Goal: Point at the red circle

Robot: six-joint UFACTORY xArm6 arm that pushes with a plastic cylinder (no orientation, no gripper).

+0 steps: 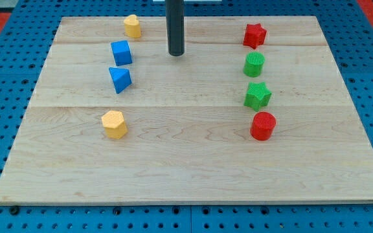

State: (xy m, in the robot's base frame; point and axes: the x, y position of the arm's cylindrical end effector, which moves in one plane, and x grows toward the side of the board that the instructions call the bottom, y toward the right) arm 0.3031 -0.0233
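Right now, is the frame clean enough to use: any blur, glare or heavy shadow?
Camera view: sharp throughout, even soft light, no glare on the board; only faint shadows beside blocks such as the red circle; my tip is crisp, its top cropped.

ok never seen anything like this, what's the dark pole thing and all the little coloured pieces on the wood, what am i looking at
This is a single camera picture looking down at an angle on a pale wooden board that lies on a blue perforated base.

The dark pole is the end of a robot arm. It has no claw, only a straight rod, and its lower end, my tip, slides over the board to nudge or point at blocks. It holds nothing.

On the view's left lie a yellow block, a blue cube, a blue triangle and a yellow hexagon. On the view's right, top to bottom, lie a red star, a green cylinder, a green star and the red circle, a round block.

The tip stands near the top, right of the blue cube, touching no block and far from the red circle.
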